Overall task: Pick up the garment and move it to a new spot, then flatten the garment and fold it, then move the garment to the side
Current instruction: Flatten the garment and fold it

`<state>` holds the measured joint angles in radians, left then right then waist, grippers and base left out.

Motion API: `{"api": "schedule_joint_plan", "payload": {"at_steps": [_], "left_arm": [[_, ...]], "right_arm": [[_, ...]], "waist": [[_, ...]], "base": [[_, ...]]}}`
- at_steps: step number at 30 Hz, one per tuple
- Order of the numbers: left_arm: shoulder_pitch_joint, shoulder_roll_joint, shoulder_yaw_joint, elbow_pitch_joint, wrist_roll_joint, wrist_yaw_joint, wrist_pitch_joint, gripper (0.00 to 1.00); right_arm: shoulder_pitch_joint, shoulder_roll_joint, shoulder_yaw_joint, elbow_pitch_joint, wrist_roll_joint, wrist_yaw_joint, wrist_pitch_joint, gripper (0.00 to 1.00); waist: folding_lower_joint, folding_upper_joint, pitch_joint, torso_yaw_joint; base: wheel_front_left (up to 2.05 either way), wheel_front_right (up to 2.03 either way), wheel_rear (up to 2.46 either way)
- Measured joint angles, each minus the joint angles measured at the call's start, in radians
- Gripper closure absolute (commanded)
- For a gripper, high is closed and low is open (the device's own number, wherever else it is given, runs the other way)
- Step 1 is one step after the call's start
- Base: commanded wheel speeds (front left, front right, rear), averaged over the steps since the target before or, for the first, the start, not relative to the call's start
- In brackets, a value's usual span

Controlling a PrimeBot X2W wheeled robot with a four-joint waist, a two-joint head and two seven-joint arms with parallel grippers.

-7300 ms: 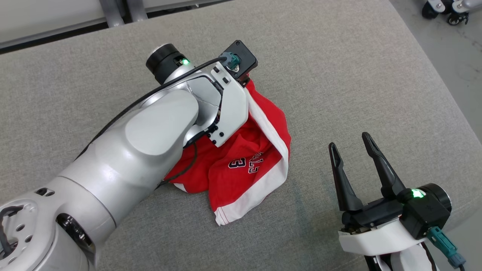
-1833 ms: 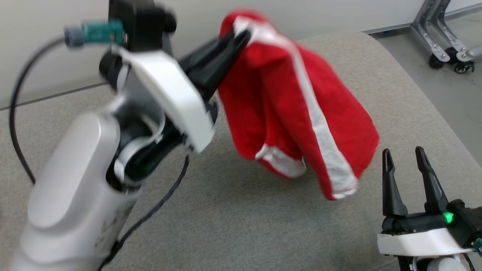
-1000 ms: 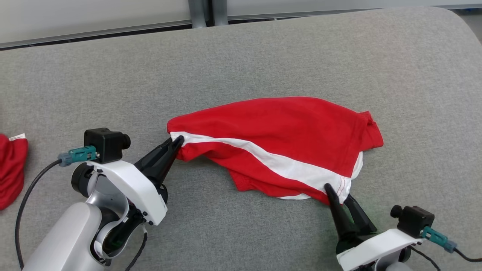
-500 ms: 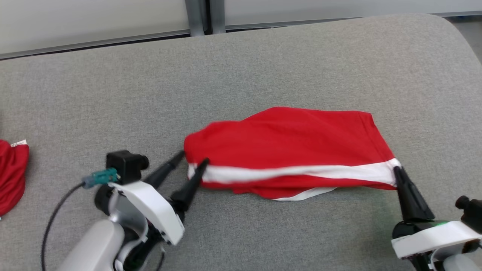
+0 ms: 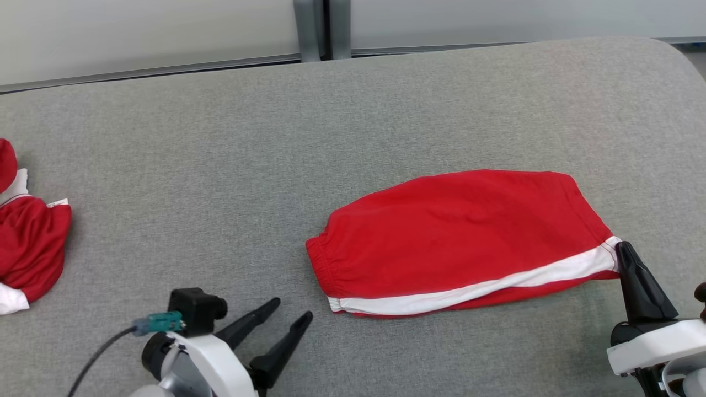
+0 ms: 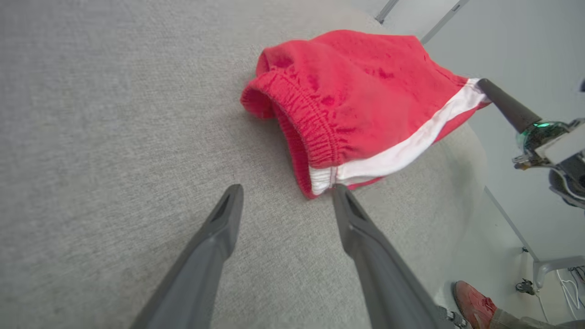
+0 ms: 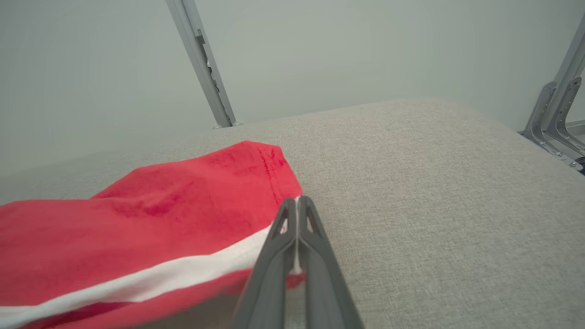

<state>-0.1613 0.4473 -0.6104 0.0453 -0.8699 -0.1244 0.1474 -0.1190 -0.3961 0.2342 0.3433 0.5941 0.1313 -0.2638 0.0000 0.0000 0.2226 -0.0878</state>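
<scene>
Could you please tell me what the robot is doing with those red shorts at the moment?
The robot is laying a pair of red shorts flat on the grey cushion. Its right gripper is shut on the leg-hem corner by the white stripe, while its left gripper sits open just short of the waistband, holding nothing. The shorts lie mostly flat, already doubled lengthwise. Another red garment sits at the far left.

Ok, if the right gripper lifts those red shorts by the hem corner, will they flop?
Probably: the red shorts lie limp, so they'd likely hang from the right gripper. Thin cloth, probably light. The elastic waistband would likely dangle lowest.
</scene>
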Motion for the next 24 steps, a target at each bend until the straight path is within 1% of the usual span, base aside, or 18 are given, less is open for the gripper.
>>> {"api": "schedule_joint_plan", "payload": {"at_steps": [4, 5, 7, 11, 13, 14, 16, 17, 18, 19, 22, 23, 24], "left_arm": [[-0.046, -0.016, -0.086, 0.047, 0.019, -0.003, -0.024, 0.00], [-0.046, -0.016, -0.086, 0.047, 0.019, -0.003, -0.024, 0.00], [-0.080, -0.027, -0.120, 0.077, 0.024, -0.004, -0.047, 0.00], [-0.124, -0.049, -0.179, 0.125, -0.016, -0.004, -0.089, 0.00], [-0.146, -0.048, -0.204, 0.146, -0.040, -0.004, -0.100, 0.00], [-0.156, -0.048, -0.216, 0.157, -0.048, -0.004, -0.109, 0.03], [-0.173, -0.048, -0.238, 0.176, -0.064, -0.004, -0.126, 0.31], [-0.181, -0.047, -0.247, 0.185, -0.069, -0.004, -0.135, 0.56], [-0.189, -0.045, -0.258, 0.195, -0.075, -0.005, -0.139, 0.65], [-0.198, -0.042, -0.270, 0.204, -0.079, -0.005, -0.141, 0.69], [-0.215, -0.038, -0.297, 0.227, -0.108, -0.005, -0.151, 0.95], [-0.220, -0.037, -0.306, 0.232, -0.114, -0.005, -0.158, 1.00], [-0.224, -0.037, -0.315, 0.237, -0.119, -0.005, -0.161, 1.00]], "right_arm": [[-0.003, 0.011, -0.005, 0.003, -0.007, 0.000, 0.000, 1.00], [-0.003, 0.011, -0.005, 0.003, -0.007, 0.000, 0.000, 1.00], [-0.005, 0.011, -0.002, 0.003, -0.007, 0.000, 0.000, 1.00], [-0.012, 0.013, 0.007, 0.003, -0.007, 0.000, 0.000, 1.00], [-0.019, 0.012, 0.009, 0.002, -0.004, 0.000, 0.000, 1.00], [-0.020, 0.011, 0.010, 0.001, -0.004, 0.000, 0.000, 1.00], [-0.019, 0.010, 0.011, 0.000, 0.002, 0.000, 0.000, 1.00], [-0.020, 0.010, 0.012, -0.001, 0.003, 0.000, 0.000, 1.00], [-0.020, 0.011, 0.012, -0.002, 0.004, 0.000, 0.000, 1.00], [-0.020, 0.012, 0.013, -0.002, 0.006, 0.000, 0.000, 1.00], [-0.020, 0.014, 0.015, -0.005, 0.014, 0.000, 0.000, 1.00], [-0.020, 0.015, 0.016, -0.006, 0.014, 0.000, 0.000, 1.00], [-0.020, 0.016, 0.017, -0.006, 0.014, 0.000, 0.000, 1.00]], "waist": [[0.0000, 0.0000, 0.004, 0.012], [0.0000, 0.0000, 0.004, 0.012], [0.0000, 0.0000, 0.007, 0.015], [0.0000, 0.0000, 0.011, 0.009], [0.0000, 0.0000, 0.012, 0.003], [0.0000, 0.0000, 0.013, 0.001], [0.0000, 0.0000, 0.015, -0.005], [0.0000, 0.0000, 0.016, -0.008], [0.0000, 0.0000, 0.016, -0.010], [0.0000, 0.0000, 0.017, -0.013], [0.0000, 0.0000, 0.019, -0.021], [0.0000, 0.0000, 0.020, -0.023], [0.0000, 0.0000, 0.020, -0.025]], "base": [[0.00, 0.00, 0.00], [0.00, 0.00, 0.00], [0.00, 0.00, 0.00], [0.00, 0.00, 0.00], [0.00, 0.00, 0.00], [0.00, 0.00, 0.00], [0.00, 0.00, 0.00], [0.00, 0.00, 0.00], [0.00, 0.00, 0.00], [0.00, 0.00, 0.00], [0.00, 0.00, 0.00], [0.00, 0.00, 0.00], [0.00, 0.00, 0.00]]}}
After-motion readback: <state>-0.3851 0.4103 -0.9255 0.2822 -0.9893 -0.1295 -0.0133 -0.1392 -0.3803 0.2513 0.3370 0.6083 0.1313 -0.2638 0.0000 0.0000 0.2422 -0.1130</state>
